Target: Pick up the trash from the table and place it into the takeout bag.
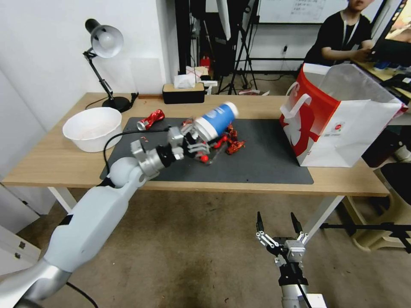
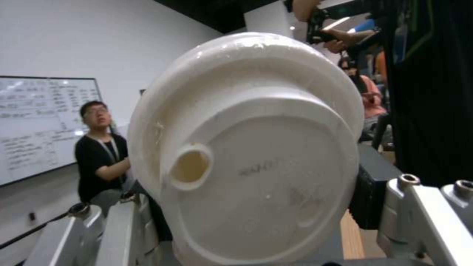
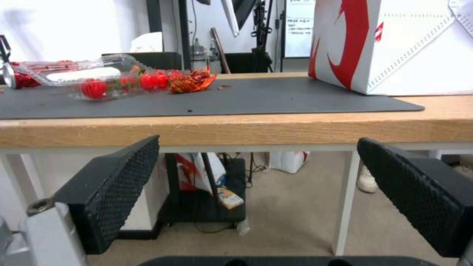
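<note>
The blue-white cup (image 1: 216, 121) is held tilted above the mat (image 1: 261, 160), near the mat's middle, its white lid (image 2: 246, 155) turned toward the left wrist camera and its base pointed up toward the far edge of the tabletop (image 1: 51, 160). It is pinched at the lid end by the fingers of the left gripper (image 1: 198, 139), whose arm is stretched in over the near edge of the tabletop. A round sip hole is seen in the lid.

Just beneath the cup, a clear plastic container (image 3: 94, 79) with red pieces inside is lain on the mat, with crumpled red wrappers (image 1: 233, 141) touching it on the side toward the bag. A crushed red can (image 1: 150, 119) is lain at the mat's far left corner. A white bowl (image 1: 92, 128) is set on the bare wood beside the mat's left edge.

The bag (image 1: 338, 117) is stood upright at the right end of the tabletop, partly on the mat's right edge, its mouth open and its white handles hung down the red side.

A desk lamp (image 1: 105, 64) and a black tissue box (image 1: 184, 93) are placed along the far edge.

The right gripper (image 1: 277, 229) is held below the near edge of the tabletop, over the floor, with its fingers (image 3: 113, 184) spread wide and nothing between them.
</note>
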Tool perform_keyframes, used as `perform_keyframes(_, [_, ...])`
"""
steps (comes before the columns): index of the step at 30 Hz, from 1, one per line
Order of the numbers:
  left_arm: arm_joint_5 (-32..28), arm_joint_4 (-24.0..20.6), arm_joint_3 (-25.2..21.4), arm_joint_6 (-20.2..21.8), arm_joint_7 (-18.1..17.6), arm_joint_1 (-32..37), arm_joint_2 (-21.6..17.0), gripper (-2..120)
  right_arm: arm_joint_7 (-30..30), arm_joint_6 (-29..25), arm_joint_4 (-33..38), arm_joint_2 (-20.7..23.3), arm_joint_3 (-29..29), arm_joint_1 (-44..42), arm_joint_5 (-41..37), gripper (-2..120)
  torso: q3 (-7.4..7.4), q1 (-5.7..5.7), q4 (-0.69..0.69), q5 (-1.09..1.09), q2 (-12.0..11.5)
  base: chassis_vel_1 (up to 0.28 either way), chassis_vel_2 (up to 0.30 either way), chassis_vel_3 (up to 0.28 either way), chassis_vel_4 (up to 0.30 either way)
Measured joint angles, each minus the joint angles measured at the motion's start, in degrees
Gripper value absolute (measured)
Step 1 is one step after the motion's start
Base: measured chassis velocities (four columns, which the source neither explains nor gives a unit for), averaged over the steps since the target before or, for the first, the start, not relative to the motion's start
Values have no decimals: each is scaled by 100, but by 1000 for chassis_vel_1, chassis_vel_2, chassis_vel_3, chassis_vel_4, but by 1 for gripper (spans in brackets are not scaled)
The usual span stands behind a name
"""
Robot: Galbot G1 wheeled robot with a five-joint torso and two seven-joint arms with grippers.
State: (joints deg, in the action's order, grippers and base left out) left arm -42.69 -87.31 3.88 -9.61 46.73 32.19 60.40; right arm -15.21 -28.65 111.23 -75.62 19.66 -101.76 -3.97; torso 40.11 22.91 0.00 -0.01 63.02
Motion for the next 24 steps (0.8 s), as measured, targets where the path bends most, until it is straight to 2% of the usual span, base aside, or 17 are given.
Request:
perform_keyframes(8, [-185,714,704,146,41,-1099,508,61,0,-50,6,-63,28,-28,175,100,0,0,0,2,0,0,0,0,0])
perform_keyframes(13, [-252,1133,923,157,16,-1597,838,61,0,-64,16,-89,53,-65,200,100,0,0,-1,2,0,0,0,0,0])
perform_keyframes(16, [-258,1675,973,170,-18,-2124,1335,61,1,-67,51,-121,67,-88,201,100,1,1,0,2,0,0,0,0,0])
perform_keyframes(17, [-258,1675,973,170,-18,-2124,1335,61,1,-67,51,-121,67,-88,201,100,1,1,0,2,0,0,0,0,0])
perform_keyframes(19, [-242,1923,1067,170,-30,-2431,1602,61,1,-67,73,-132,69,-97,201,100,0,1,-1,2,0,0,0,0,0])
perform_keyframes(21, [-236,2011,1126,170,-43,-2543,1703,61,3,-67,82,-135,68,-100,202,100,0,1,-1,3,0,0,0,0,0])
perform_keyframes(23, [-221,2293,1320,171,-146,-2863,2020,61,4,-66,92,-165,60,-101,224,100,0,1,0,2,0,0,0,0,0])
perform_keyframes(24, [-221,2293,1320,171,-146,-2863,2020,61,4,-66,92,-165,60,-101,224,100,0,1,0,2,0,0,0,0,0])
